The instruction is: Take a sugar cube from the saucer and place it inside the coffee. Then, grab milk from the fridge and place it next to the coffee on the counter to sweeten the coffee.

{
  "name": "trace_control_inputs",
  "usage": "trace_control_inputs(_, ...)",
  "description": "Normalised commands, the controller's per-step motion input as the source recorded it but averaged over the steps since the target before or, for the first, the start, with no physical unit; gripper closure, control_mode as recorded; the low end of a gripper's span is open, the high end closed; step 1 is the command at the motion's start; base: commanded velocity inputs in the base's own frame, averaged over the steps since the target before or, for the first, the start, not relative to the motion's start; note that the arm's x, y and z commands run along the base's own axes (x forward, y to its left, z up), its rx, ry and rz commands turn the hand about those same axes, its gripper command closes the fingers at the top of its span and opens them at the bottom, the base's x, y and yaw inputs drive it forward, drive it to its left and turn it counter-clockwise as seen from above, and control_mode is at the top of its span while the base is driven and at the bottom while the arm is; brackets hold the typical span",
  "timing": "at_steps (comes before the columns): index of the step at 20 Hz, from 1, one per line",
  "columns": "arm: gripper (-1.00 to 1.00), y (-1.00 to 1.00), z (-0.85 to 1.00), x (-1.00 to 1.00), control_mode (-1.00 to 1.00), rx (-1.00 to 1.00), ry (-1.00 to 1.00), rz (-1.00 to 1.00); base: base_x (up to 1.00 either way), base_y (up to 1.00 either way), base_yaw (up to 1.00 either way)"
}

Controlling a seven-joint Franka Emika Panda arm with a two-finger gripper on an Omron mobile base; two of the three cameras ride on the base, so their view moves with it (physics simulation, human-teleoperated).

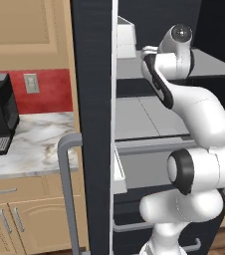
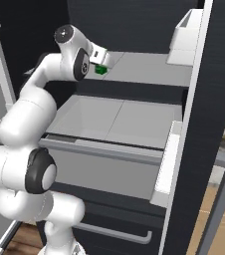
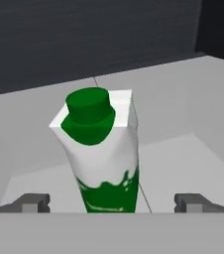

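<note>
In the hand view my end effector [image 3: 112, 202] is spread wide, one fingertip [image 3: 32, 202] on either side of the milk [image 3: 104, 149], not touching it. The carton stands upright on a light grey fridge shelf [image 3: 183, 158]. From the left base view, beyond the open fridge [image 1: 94, 124] door, I see the marble worktop [image 1: 40, 139].

one milk carton [image 3: 104, 158]; one fridge [image 1: 94, 124]; one counter [image 1: 35, 144]
</note>
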Motion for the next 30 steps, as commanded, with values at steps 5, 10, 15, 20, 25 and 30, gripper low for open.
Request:
trace_control_inputs(5,-1.00,0.00,-0.03,0.27,-1.00,-0.01,0.00,-0.01,0.00,0.00,0.00)
trace_control_inputs(10,-1.00,0.00,-0.01,0.27,-1.00,-0.01,0.00,-0.02,0.00,0.00,0.00)
trace_control_inputs(15,-1.00,0.00,0.00,0.22,-1.00,0.00,0.00,-0.01,0.00,0.00,0.00)
trace_control_inputs(20,1.00,0.00,0.00,0.08,-1.00,0.00,0.00,0.00,0.00,0.00,0.00)
trace_control_inputs(25,1.00,0.00,0.00,0.00,-1.00,0.00,0.00,0.00,0.00,0.00,0.00)
trace_control_inputs(30,1.00,0.00,0.00,-0.24,-1.00,0.00,-0.06,0.00,0.00,0.00,0.00)
